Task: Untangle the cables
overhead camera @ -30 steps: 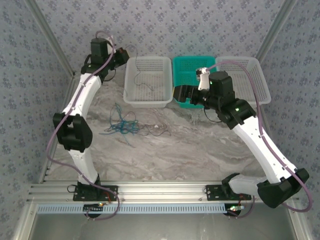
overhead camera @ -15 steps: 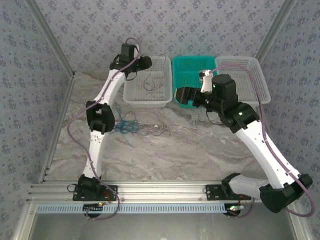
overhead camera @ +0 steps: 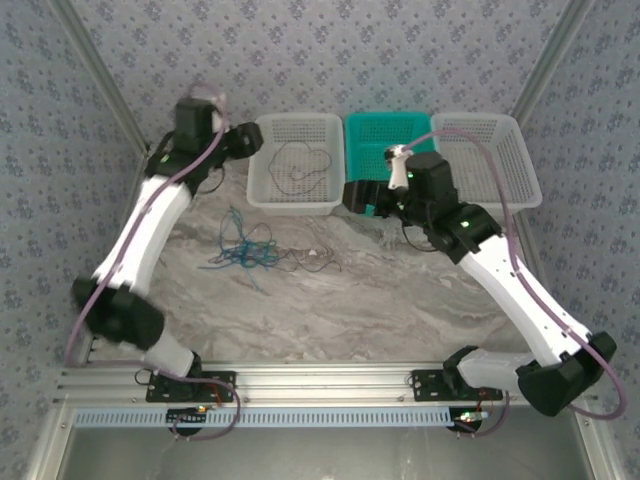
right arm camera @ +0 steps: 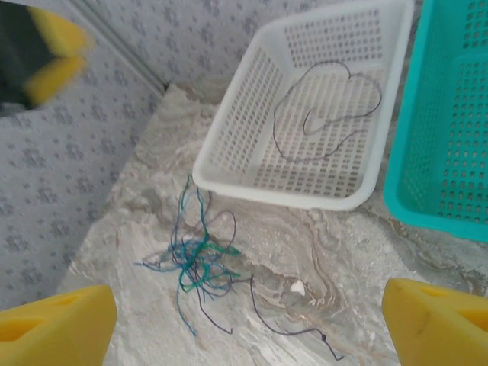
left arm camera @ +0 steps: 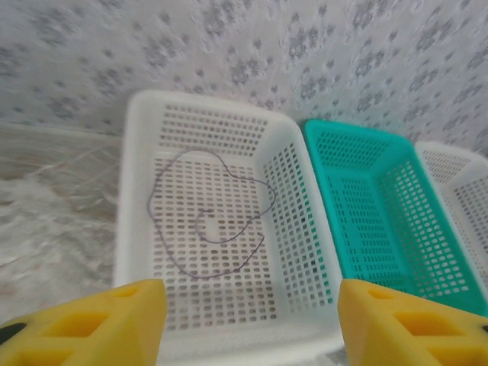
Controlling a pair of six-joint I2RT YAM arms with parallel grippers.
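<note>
Loosely looped, one dark cable (left arm camera: 210, 217) is lying inside the white basket (left arm camera: 128, 191), just beyond the left gripper (left arm camera: 252, 309), whose jaws are standing apart and empty. The blue and green cables (right arm camera: 194, 263) are lying tangled on the table (right arm camera: 366, 255), ahead of the right gripper (right arm camera: 248, 324), whose jaws are also spread wide and gripping nothing.

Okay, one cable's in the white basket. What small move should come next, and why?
Probably lower the left gripper to the tangle and pinch one strand at its edge. Its jaws are open and empty by the white basket, where one dark cable lies alone. Blue and green cables sit knotted on the table on that arm's side.
</note>
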